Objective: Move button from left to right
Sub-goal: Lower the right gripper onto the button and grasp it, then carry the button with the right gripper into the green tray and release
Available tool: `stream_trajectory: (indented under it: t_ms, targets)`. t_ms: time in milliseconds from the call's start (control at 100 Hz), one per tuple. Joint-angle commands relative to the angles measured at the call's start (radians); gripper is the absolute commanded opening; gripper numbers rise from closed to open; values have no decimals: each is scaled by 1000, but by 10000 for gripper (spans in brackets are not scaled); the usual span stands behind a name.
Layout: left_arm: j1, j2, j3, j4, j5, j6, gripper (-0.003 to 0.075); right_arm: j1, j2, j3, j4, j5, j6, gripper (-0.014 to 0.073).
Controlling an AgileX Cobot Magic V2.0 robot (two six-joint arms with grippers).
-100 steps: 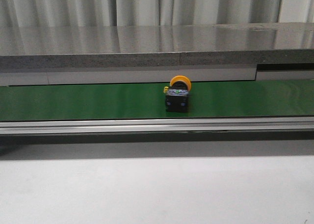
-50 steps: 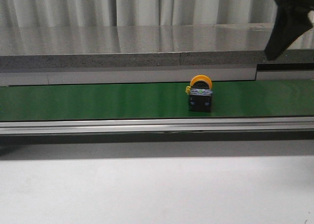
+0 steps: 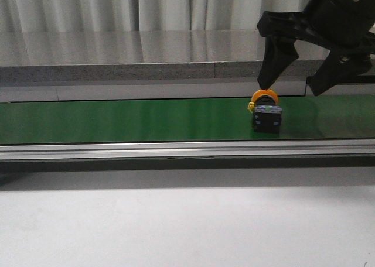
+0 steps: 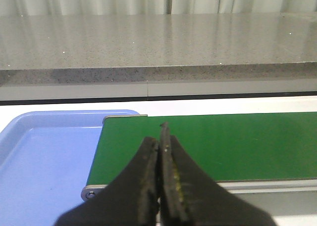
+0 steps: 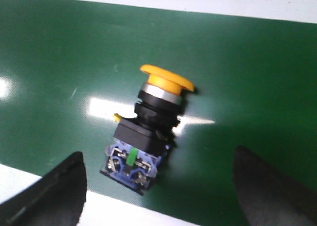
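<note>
Push button (image 3: 266,111) lies on its side on green conveyor belt (image 3: 117,120), right of centre. My right gripper (image 3: 299,68) above it, spread wide, empty. Left gripper (image 4: 159,181) pinched closed, empty. Looks light, rigid; cap likely slick. Take the black boxy body.

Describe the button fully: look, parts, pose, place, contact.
The button has a round orange-yellow mushroom cap, a metallic collar, a black boxy body and a base with blue, green and metal terminals. It lies on its side on the green belt, cap pointing away from the robot. The open right gripper hangs above without touching it; only the belt touches it.
</note>
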Motion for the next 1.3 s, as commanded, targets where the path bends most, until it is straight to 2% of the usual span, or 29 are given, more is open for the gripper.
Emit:
stream_trajectory:
  t_ms: [0, 240, 310, 400, 550, 620, 810, 930, 1070, 1290]
  targets:
    - [-9, 9, -28, -9, -84, 4, -20, 2, -13, -43, 10, -51, -2, 591]
    - [-9, 9, -28, -9, -84, 4, -20, 2, 53, -44, -11, -52, -2, 591]
    - [-9, 9, -28, -9, -84, 4, -20, 2, 67, -44, -17, -50, -2, 566]
    - [-9, 9, -28, -9, -84, 4, -20, 2, 73, -44, -19, -49, -2, 475]
    - [-9, 9, -28, -9, -84, 4, -20, 2, 73, -44, -21, -43, -2, 258]
    - [-9, 9, -28, -9, -84, 4, -20, 2, 72, -45, -22, -34, -2, 203]
    - [-9, 9, -28, -9, -84, 4, -20, -11, 57, -80, -69, 33, -2, 206]
    - [-9, 9, -28, -9, -84, 4, -20, -59, 31, -137, -129, 101, -3, 206]
    - [-9, 9, -28, -9, -84, 4, -20, -157, 4, -211, -201, 165, -17, 206]
    - [-9, 9, -28, -9, -84, 4, -20, -365, 1, -288, -213, 228, -147, 206]
